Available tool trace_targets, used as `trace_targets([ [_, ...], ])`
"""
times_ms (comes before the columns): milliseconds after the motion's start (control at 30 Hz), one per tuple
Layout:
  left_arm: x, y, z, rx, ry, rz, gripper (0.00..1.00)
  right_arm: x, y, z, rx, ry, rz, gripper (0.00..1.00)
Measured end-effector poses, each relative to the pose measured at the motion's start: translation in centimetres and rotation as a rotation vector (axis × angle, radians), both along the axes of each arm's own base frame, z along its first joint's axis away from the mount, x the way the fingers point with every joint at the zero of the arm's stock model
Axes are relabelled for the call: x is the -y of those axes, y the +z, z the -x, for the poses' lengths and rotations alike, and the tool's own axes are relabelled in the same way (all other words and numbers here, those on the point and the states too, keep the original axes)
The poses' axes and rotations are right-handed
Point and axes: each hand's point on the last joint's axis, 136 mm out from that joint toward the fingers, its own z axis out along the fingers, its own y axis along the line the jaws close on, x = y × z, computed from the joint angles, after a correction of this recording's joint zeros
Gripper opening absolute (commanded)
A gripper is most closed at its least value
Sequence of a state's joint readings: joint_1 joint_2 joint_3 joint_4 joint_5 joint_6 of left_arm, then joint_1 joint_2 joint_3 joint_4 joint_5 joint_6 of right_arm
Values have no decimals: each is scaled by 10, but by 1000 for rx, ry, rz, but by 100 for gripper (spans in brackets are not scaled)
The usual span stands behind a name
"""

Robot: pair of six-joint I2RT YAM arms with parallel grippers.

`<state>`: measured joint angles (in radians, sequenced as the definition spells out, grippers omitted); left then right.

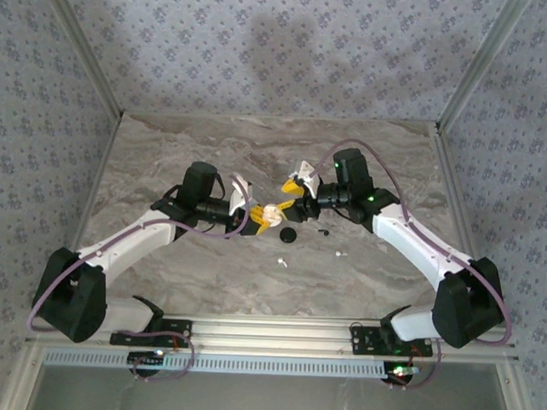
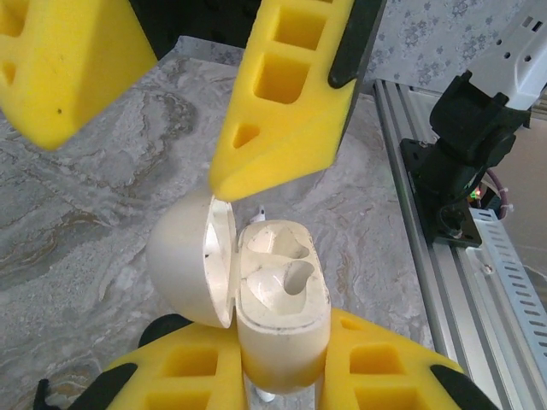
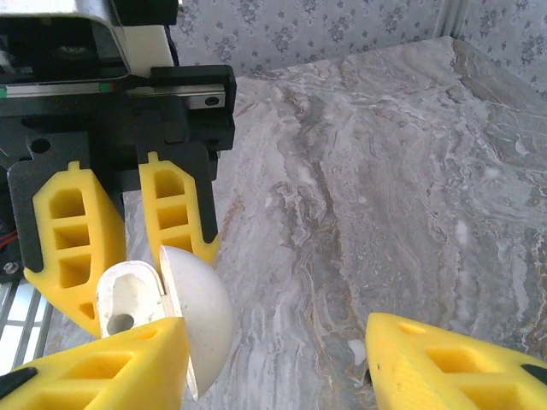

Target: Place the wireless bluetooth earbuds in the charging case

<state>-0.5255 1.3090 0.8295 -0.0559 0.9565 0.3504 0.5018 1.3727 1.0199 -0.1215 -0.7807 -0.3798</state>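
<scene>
Charging case (image 2: 282, 337) tight between left fingers (image 2: 145, 382)

Both white-and-black arms are angling inward: the left yellow-fingered gripper (image 1: 258, 216) is clamping tight, and the right yellow-fingered gripper (image 1: 292, 195) is facing it, jaws gaping apart.

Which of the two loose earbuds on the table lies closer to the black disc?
The left earbud, directly below the black disc in the top view; the other earbud lies much farther right.
</scene>
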Motion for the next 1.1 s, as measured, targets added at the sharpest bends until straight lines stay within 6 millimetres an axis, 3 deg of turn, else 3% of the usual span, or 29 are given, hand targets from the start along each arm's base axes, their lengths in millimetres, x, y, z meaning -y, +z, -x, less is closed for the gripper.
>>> trace_targets([
  [333, 0, 0, 0, 1, 2, -1, 11, 6, 10, -4, -25, -37, -33, 59],
  [567, -1, -7, -6, 9, 41, -16, 11, 38, 25, -18, -126, -257, -48, 59],
  [733, -5, -16, -7, 8, 83, -39, 11, 73, -12, -23, -357, -517, 57, 58],
  [900, -8, -17, -8, 12, 115, -39, 11, 109, -71, -10, -639, -748, 228, 57],
  [1000, -12, -22, -6, 10, 136, -40, 10, 113, -96, 4, -741, -797, 322, 56],
  [1100, -15, -28, -4, -6, 157, -48, 10, 103, -113, 19, -781, -784, 403, 54],
])
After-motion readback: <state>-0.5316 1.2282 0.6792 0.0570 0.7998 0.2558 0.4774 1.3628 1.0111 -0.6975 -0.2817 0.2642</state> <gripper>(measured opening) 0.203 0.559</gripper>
